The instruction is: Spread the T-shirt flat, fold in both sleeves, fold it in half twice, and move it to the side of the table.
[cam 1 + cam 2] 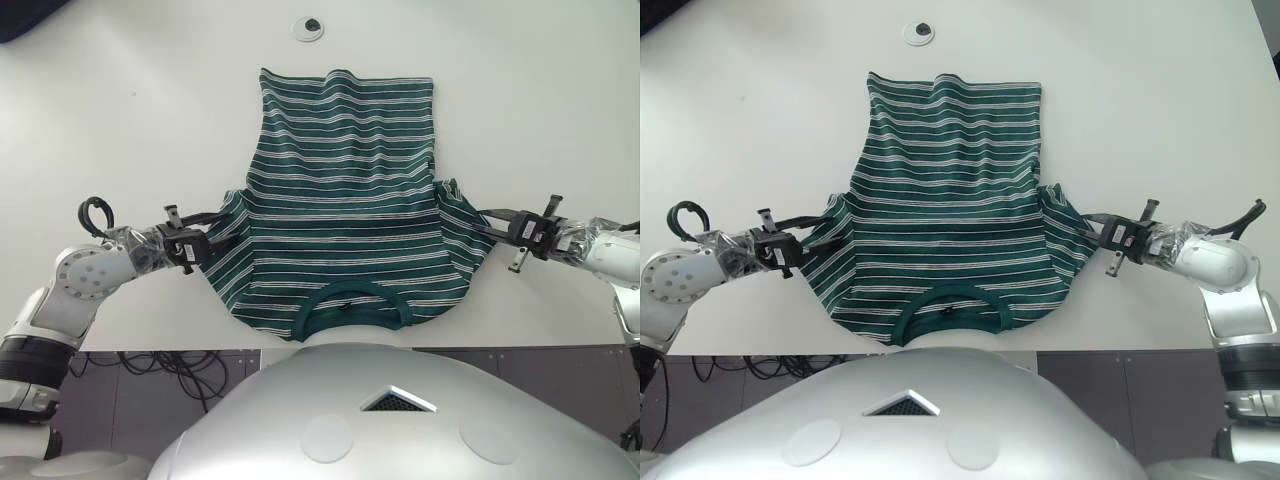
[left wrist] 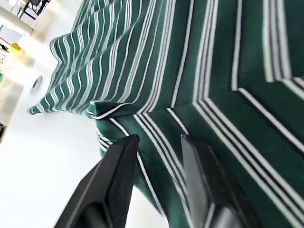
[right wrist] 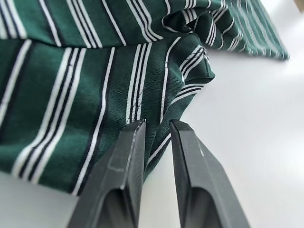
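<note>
The left gripper [image 2: 159, 138] sits low at the table's surface with its two black fingers [image 2: 118, 164] apart, and the hem of the left sleeve [image 1: 228, 250] lies in the gap between them. The right gripper [image 3: 156, 124] also has its fingers parted, though by a narrower gap. Their tips are at the outer edge of the right sleeve [image 1: 462, 225], where the cloth bunches into a small fold. I cannot tell whether either pair actually presses the fabric.

Both sleeves belong to the one T-shirt [image 1: 345, 190], which is dark green with thin white stripes in grouped bands (the stripes turn at an angle on the sleeves). It lies spread on the white table [image 1: 120, 130] between the two grippers. Its plain green collar [image 1: 350, 300] is at the near edge, closest to the robot, and its hem is at the far side. The body is mostly flat with a few soft ripples. The two short sleeves stick out to either side and look slightly rumpled.

Beyond the hem, one small round fitting [image 1: 308, 28] is set into the table, well apart from the cloth. One dark object [image 1: 25, 15] shows at the far left corner.
</note>
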`<state>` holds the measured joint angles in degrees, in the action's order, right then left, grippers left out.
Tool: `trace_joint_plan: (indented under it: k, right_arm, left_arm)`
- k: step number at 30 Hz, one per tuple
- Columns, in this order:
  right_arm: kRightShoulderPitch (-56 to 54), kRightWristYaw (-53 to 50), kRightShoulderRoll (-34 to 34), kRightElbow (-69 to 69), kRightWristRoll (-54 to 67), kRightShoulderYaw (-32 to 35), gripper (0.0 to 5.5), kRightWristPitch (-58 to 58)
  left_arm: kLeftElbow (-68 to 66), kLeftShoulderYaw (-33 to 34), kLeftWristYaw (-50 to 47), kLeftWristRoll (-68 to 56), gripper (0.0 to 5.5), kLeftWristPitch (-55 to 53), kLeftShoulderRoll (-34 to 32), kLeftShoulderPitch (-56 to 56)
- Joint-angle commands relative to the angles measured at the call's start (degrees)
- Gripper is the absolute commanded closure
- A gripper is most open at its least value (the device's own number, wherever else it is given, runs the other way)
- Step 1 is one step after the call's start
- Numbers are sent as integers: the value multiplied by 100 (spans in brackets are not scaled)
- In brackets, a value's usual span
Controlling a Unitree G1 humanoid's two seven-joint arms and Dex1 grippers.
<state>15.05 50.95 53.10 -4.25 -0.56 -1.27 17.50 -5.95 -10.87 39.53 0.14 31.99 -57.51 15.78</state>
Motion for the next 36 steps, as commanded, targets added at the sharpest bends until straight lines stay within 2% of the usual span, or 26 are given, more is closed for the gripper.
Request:
trace_joint_plan:
  k: [1, 6, 9, 13, 15, 18, 22, 26, 31, 36]
  right_arm:
    - [516, 161, 325, -135, -138, 127, 458, -292]
    - [640, 307, 280, 362, 373, 355, 458, -515]
    - [582, 190, 242, 669, 559, 643, 458, -679]
    - [605, -1, 41, 1026, 892, 1141, 458, -782]
    - [570, -143, -107, 1176, 1011, 1257, 458, -858]
    - [585, -232, -259, 1289, 1043, 1250, 458, -912]
    - [508, -309, -376, 1322, 987, 1196, 458, -983]
    - [419, -333, -441, 1294, 904, 1124, 458, -978]
    - [452, -338, -445, 1349, 913, 1084, 458, -977]
    - [438, -324, -450, 1369, 945, 1026, 458, -975]
  left_arm:
    - [318, 405, 212, -149, 388, -291, -252, 484]
    - [608, 878, 81, -370, 388, -395, 42, 544]
    - [879, 1393, 7, -1144, 388, -709, 371, 752]
    - [1266, 2101, 330, -2572, 388, -1720, 631, 1473]
    - [1349, 2361, 468, -3306, 388, -2569, 773, 1895]
    - [1541, 2594, 649, -3894, 346, -3584, 881, 2472]
    - [2015, 2662, 674, -4432, 300, -4787, 952, 2741]
    - [2449, 2619, 401, -4731, 300, -5762, 1081, 2629]
    - [2591, 2614, 180, -4727, 300, -6386, 1243, 2364]
    - [2534, 2602, 145, -4528, 363, -6618, 1343, 2228]
